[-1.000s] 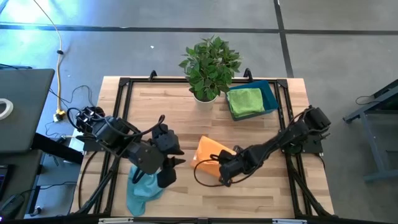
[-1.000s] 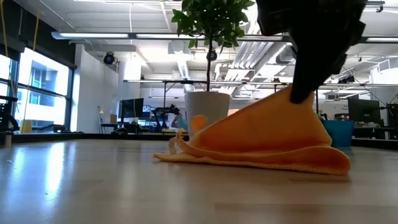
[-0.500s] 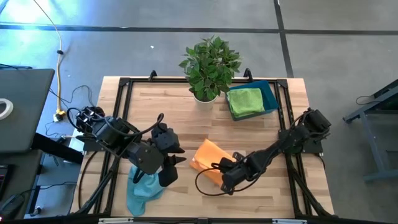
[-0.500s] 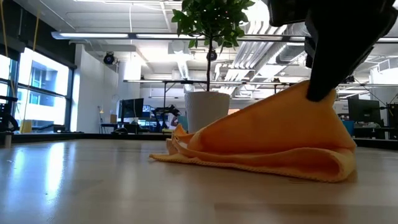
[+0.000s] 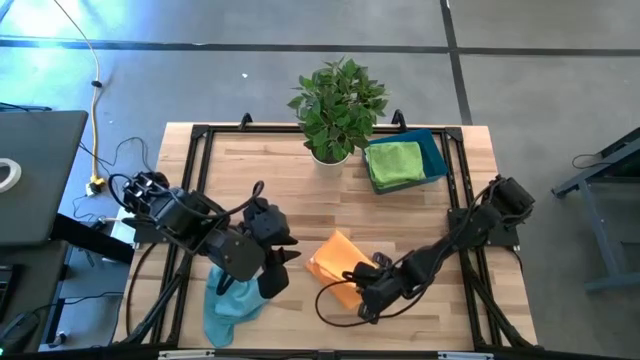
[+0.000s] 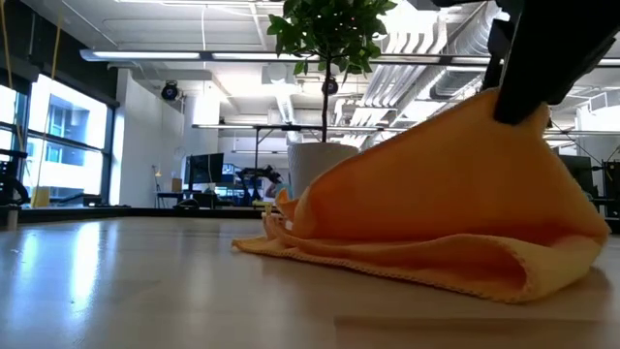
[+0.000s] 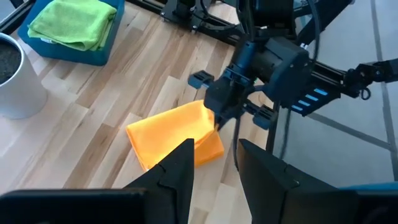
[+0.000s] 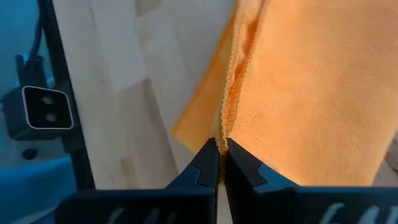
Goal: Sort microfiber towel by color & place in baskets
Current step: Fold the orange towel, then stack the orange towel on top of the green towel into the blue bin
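Note:
An orange towel (image 5: pixel 333 260) lies partly on the wooden table near its middle front, and my right gripper (image 5: pixel 358 284) is shut on it; the low view shows one part of it drawn up into a peak (image 6: pixel 504 107). My left gripper (image 7: pixel 214 165) hovers open above the table's left part, nothing between its fingers. A teal towel (image 5: pixel 228 302) lies at the near left edge, partly hidden under the left arm. A green towel (image 5: pixel 393 163) rests in the dark teal basket (image 5: pixel 436 150) at the far right. My right gripper pinches the orange towel's hemmed edge (image 8: pixel 224 132) between its two fingertips; one layer or several, I cannot tell. The fingers come from above, slanting in from the table's right. The gripped part is lifted into a peak, while the folded lower part (image 6: pixel 436 269) lies on the table.
A potted plant in a white pot (image 5: pixel 333 100) stands at the far middle, left of the basket. A black frame (image 5: pixel 200 135) runs around the table's edges. Bare wood (image 5: pixel 260 180) shows between plant, basket and towels.
My right gripper has moved toward the table's near edge, still shut on the orange towel. The towel has been dragged along with it, its lower part sliding over the table, its peak staying raised. The left arm has kept its place.

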Controlling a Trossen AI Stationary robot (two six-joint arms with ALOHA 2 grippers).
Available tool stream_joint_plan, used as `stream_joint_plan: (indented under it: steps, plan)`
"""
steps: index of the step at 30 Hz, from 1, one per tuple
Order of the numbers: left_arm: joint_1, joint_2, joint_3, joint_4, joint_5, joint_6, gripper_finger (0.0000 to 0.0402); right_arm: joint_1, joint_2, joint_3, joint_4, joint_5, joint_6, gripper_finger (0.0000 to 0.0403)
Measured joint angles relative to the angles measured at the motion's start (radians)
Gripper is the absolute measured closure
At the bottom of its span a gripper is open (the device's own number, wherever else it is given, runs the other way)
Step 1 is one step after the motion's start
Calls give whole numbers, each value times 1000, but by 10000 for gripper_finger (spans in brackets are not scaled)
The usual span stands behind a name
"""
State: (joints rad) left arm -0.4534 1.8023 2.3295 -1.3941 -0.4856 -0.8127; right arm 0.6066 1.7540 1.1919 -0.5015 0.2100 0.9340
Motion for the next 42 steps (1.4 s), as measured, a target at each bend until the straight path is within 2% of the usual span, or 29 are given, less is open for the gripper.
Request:
stream_joint_plan:
  steps: [7, 11, 15, 23, 26, 29, 33, 42]
  plan:
    - [2, 24, 1, -3, -21, -25, 289, 19, 31, 0, 67, 20, 0, 402]
    - [2, 42, -1, -6, -25, -33, 289, 30, 47, 0, 120, -17, -40, 391]
    - [2, 49, 0, -4, -28, -39, 289, 44, 47, 0, 170, -32, -82, 353]
    - [9, 54, 0, -6, -50, -49, 289, 63, 47, 0, 194, -33, -158, 245]
    - [15, 54, 0, -6, -50, -60, 289, 63, 47, 0, 174, -48, -193, 223]
    - [15, 54, 0, -6, -50, -78, 289, 70, 47, 0, 161, -50, -296, 218]
    - [15, 54, 0, -7, -50, -77, 289, 98, 60, -30, 174, 29, -453, 218]
    - [13, 54, 0, -8, -50, -75, 289, 116, 75, -110, 356, 41, -587, 218]
